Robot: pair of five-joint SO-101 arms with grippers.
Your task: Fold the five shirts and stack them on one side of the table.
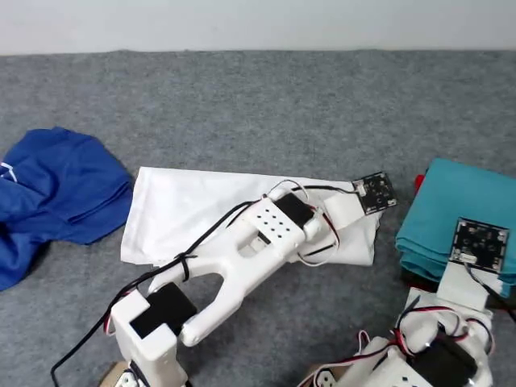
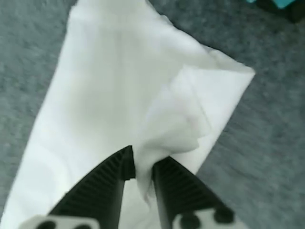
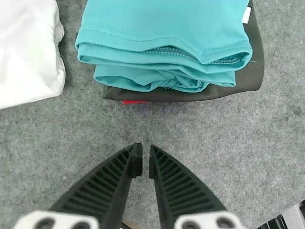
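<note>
Grey table (image 1: pixel 322 105): one white shirt (image 1: pixel 185 210) pinched in left end effector (image 2: pixel 143 168) (right end effector (image 3: pixel 142 160) closed, empty).

Centre: white shirt (image 1: pixel 177 208) half-folded; left: blue shirt (image 1: pixel 63 189) crumpled; right: teal shirt (image 1: pixel 450 197) folded, stacked.

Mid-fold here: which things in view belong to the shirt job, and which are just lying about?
Job:
white shirt, pinched by the left gripper
crumpled blue shirt
folded teal shirt stacked on a black shirt, with a red edge underneath
right gripper, holding nothing

Not the job:
grey table cover
white wall
</note>
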